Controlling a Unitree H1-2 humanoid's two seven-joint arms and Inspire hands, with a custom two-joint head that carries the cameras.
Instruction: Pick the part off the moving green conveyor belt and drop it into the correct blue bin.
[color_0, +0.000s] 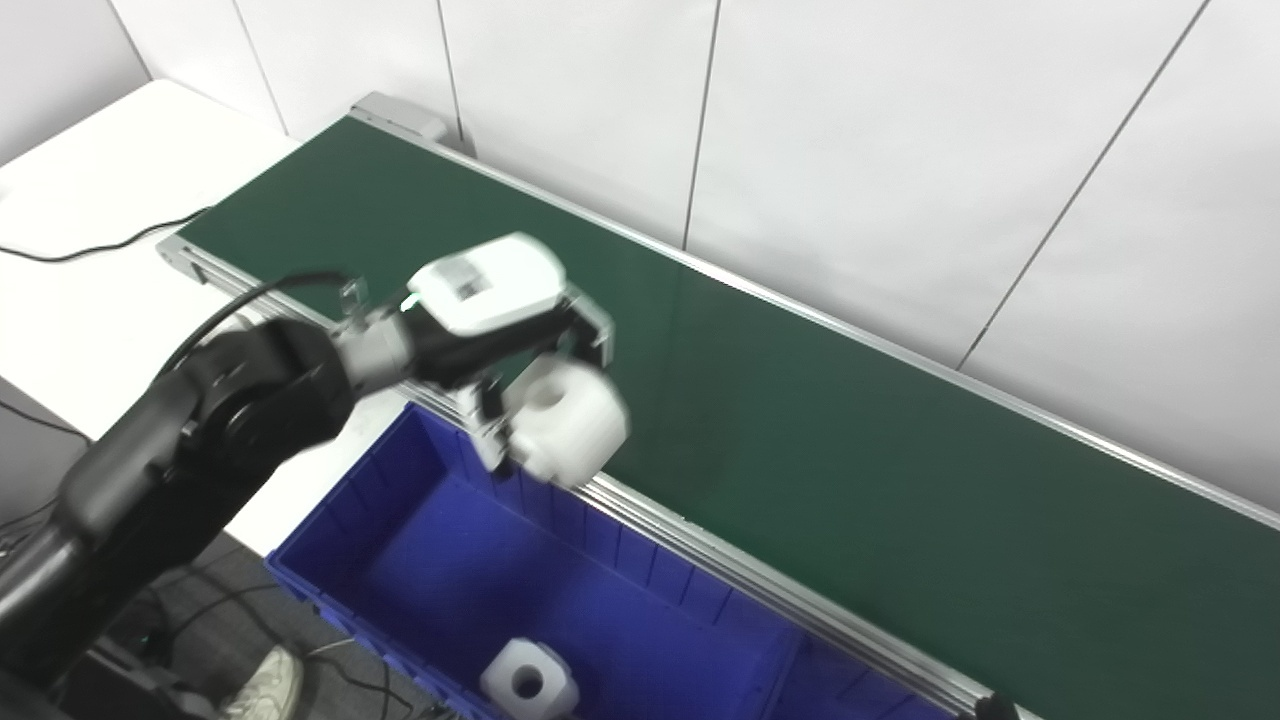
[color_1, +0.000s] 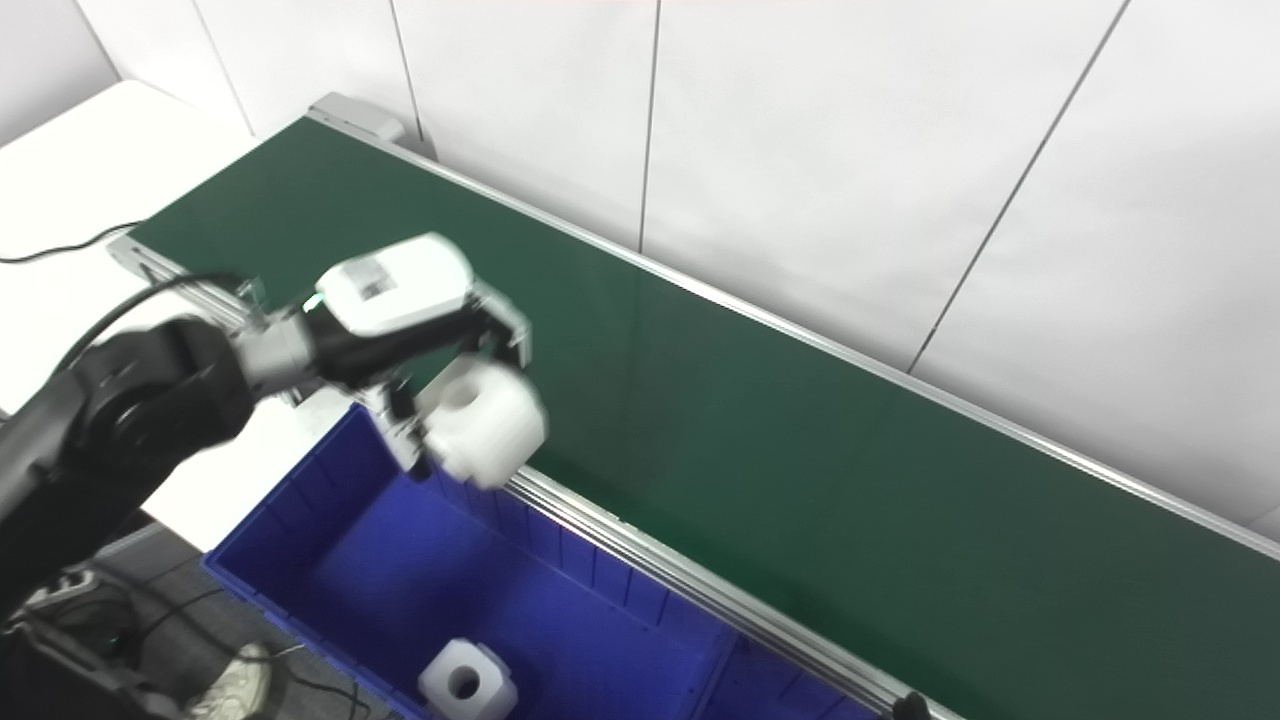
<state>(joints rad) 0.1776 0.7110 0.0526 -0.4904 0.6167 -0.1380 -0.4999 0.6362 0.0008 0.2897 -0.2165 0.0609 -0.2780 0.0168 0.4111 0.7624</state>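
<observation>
My left hand (color_0: 500, 320) is shut on a white blocky part with a round hole (color_0: 565, 420), holding it in the air over the near rail of the green conveyor belt (color_0: 800, 420), just above the far wall of the blue bin (color_0: 400, 560). The same part shows in the right eye view (color_1: 485, 420), a little blurred. A second white part with a hole (color_0: 530, 682) lies on the bin floor near its front edge. Only a black fingertip of my right hand is in view.
The belt's aluminium rail (color_0: 700, 560) runs between the belt and the bin. A white table (color_0: 90, 200) with a black cable (color_0: 100, 245) lies to the left. A white panel wall (color_0: 900, 150) stands behind the belt. A shoe (color_0: 265, 690) is on the floor.
</observation>
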